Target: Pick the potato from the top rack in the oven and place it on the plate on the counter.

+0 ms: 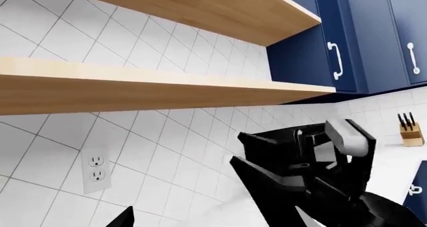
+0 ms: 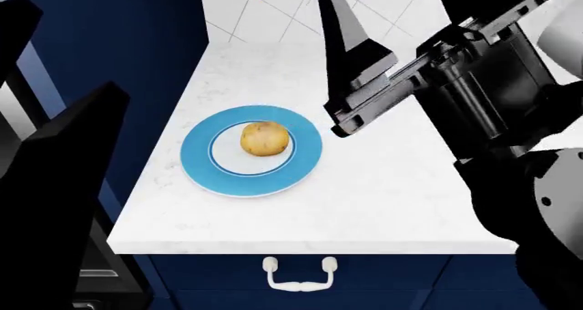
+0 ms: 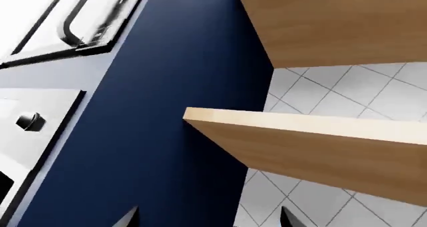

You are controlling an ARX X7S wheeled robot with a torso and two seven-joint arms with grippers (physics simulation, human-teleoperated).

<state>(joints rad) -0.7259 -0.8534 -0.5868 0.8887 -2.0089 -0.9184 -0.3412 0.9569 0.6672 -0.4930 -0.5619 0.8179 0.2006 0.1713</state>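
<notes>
The potato lies on the white centre of the plate, which rests on the counter near its left edge. No gripper touches the potato. My right arm rises above the counter to the right of the plate, with its gripper pointing upward. The right gripper is open and empty, facing wooden shelves and tiled wall. Open too is my left gripper, with nothing between its fingers. The left arm is a dark shape at the left of the head view. The oven is partly in view, but the top rack is out of view.
Two wooden shelves run along the tiled wall, with a wall outlet below them. Navy upper cabinets and a knife block stand beyond. A drawer with a white handle sits under the counter's front edge.
</notes>
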